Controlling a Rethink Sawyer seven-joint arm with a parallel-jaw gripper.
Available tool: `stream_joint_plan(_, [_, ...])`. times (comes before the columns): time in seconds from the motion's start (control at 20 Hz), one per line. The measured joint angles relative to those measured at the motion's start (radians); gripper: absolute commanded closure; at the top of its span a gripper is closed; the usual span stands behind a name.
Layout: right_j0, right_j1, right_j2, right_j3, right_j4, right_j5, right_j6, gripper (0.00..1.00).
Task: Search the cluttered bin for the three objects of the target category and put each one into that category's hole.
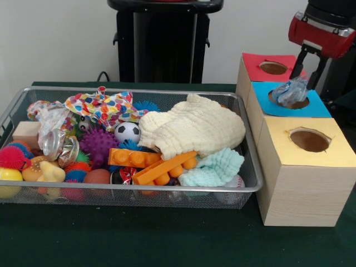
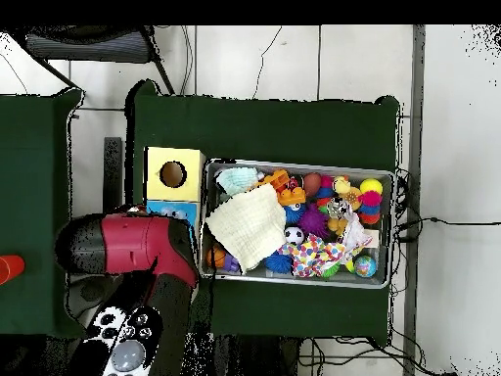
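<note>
The wire-mesh bin (image 1: 139, 189) is full of toys and cloths; it also shows in the overhead view (image 2: 298, 163). One crumpled see-through plastic piece (image 1: 290, 92) sits in the round hole (image 1: 303, 104) of the light-blue box top (image 1: 318, 107). My gripper (image 1: 306, 80) hangs just above it at the right, fingers spread, tips by the plastic's upper right edge. A glinting crumpled item (image 1: 58, 144) lies at the bin's left; I cannot tell whether it is plastic or metal. In the overhead view the arm (image 2: 137, 245) hides the gripper and the blue hole.
A red-topped box (image 1: 272, 68) stands behind the blue one and a yellow-topped box (image 1: 308, 140) in front. The bin holds a cream cloth (image 1: 194, 128), a mint cloth (image 1: 214, 167), orange bricks (image 1: 150, 164), a colourful cloth (image 1: 103, 105), spiky balls and a small football (image 1: 127, 132).
</note>
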Motion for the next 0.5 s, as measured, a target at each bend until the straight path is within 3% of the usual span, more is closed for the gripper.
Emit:
stream_joint_plan(0.3, [0.006, 0.013, -0.003, 0.010, 0.017, 0.000, 0.000, 1.00])
stream_joint_plan(0.35, [0.014, 0.018, -0.005, 0.020, 0.027, 0.000, 0.000, 0.00])
stream_joint_plan(0.5, [0.016, 0.019, -0.005, 0.023, 0.030, 0.000, 0.000, 0.00])
